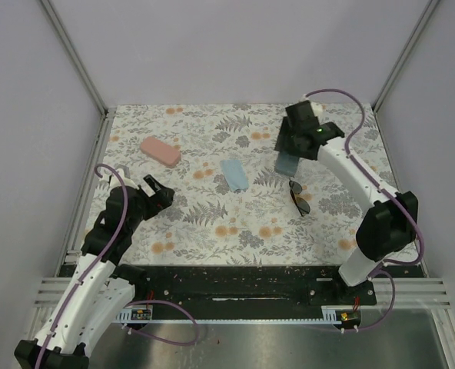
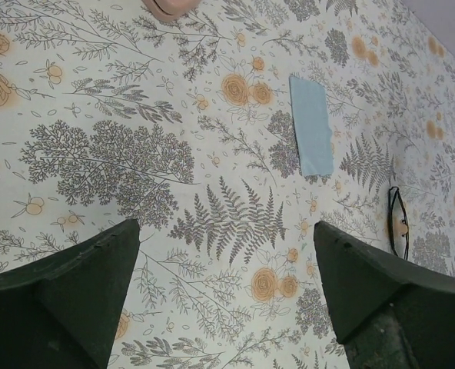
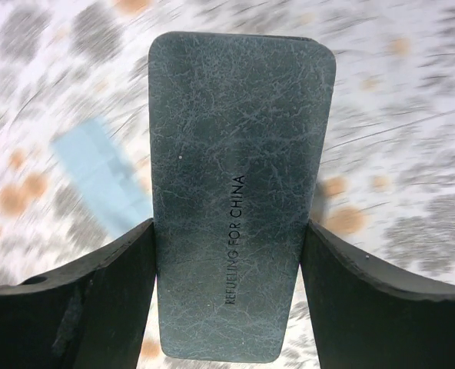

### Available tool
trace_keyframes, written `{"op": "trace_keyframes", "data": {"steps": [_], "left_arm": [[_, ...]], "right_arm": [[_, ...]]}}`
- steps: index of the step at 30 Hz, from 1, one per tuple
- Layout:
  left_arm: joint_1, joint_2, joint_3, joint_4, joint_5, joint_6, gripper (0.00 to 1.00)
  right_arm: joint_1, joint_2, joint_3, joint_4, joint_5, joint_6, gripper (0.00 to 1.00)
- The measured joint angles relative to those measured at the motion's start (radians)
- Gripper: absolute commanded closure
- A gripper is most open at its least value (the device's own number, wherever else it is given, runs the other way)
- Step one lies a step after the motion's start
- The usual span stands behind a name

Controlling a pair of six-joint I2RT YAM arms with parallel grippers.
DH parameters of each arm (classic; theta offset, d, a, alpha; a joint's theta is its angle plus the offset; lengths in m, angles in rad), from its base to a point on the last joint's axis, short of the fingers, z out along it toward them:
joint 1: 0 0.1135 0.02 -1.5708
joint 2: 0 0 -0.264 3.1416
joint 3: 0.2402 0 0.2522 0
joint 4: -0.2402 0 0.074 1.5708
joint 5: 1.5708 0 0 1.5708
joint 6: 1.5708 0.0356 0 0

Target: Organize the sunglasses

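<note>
**Right hand** (image 3: 227, 246): clenched on the blue-grey case (image 3: 241, 131), with one finger pressed against each long side. The case face carries the printed line "REFUELING FOR CHINA". In the top view, this hand and the case are in the upper right of the frame. The case is held clear of the floral desk (image 1: 212, 227).

**Left hand** (image 1: 157, 191): released, fingers spread wide, nothing between them. It is left of centre in the top view, over bare desk.

**Dark sunglasses** (image 1: 299, 197): lying on the desk right of centre in the top view, just below the held case and apart from it. No hand touches them.

**Light blue cloth** (image 1: 234, 175): lying flat near the centre of the frame, left of the held case.

**Pink case** (image 1: 161, 151): on the desk in the upper left of the frame, above the left hand.
</note>
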Motion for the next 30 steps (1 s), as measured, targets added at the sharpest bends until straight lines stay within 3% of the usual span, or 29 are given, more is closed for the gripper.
{"op": "trace_keyframes", "data": {"steps": [7,12,13,14,24,30], "left_arm": [[0.002,0.057,0.0,0.0,-0.006,-0.002,0.01],[0.009,0.144,0.027,-0.024,-0.029,-0.025,0.01],[0.012,0.161,0.035,-0.026,-0.035,-0.029,0.01],[0.015,0.177,0.045,-0.027,-0.039,-0.032,0.01],[0.075,0.302,0.148,-0.016,-0.085,-0.082,0.01],[0.129,0.461,0.23,0.012,-0.084,-0.106,0.01]], "right_arm": [[-0.377,0.05,-0.034,-0.006,0.006,-0.026,0.29],[-0.513,0.154,-0.036,0.004,0.002,-0.017,0.21],[-0.526,0.176,-0.037,0.006,0.002,-0.015,0.14],[-0.536,0.198,-0.038,0.007,0.001,-0.014,0.01],[-0.544,0.23,-0.076,0.05,-0.037,-0.007,0.01],[-0.529,0.038,-0.244,0.101,-0.119,0.005,0.01]]}}
